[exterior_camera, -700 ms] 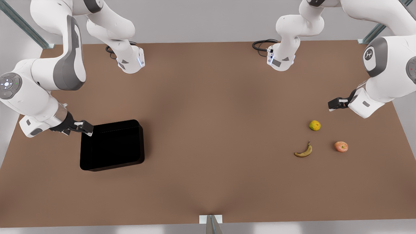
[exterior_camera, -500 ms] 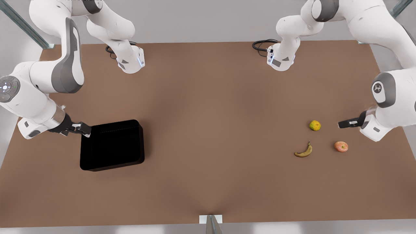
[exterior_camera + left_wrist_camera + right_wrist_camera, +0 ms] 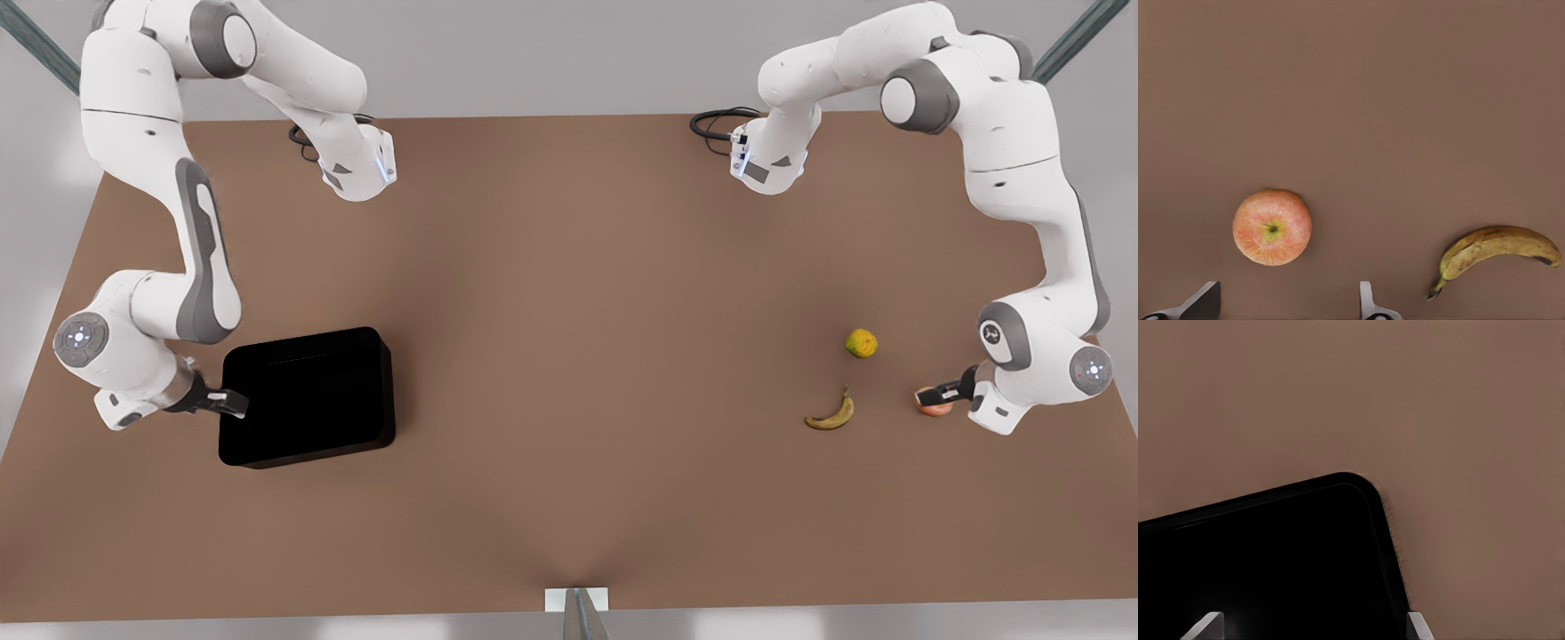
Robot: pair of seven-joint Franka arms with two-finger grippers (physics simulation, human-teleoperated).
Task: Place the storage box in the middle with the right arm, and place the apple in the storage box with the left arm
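My left gripper (image 3: 935, 394) sits directly over the small red-orange apple (image 3: 931, 408) on the brown tabletop (image 3: 578, 356), at the front view's right; its fingers (image 3: 1368, 303) are spread wide, with the apple (image 3: 1272, 227) between the tips but not gripped. A speckled yellow banana (image 3: 831, 414) lies near, a yellow-green round fruit (image 3: 861, 342) beyond. My right gripper (image 3: 233, 404), parted, straddles the wall of the shallow glossy black storage box (image 3: 307, 396), which sits at the front view's left.
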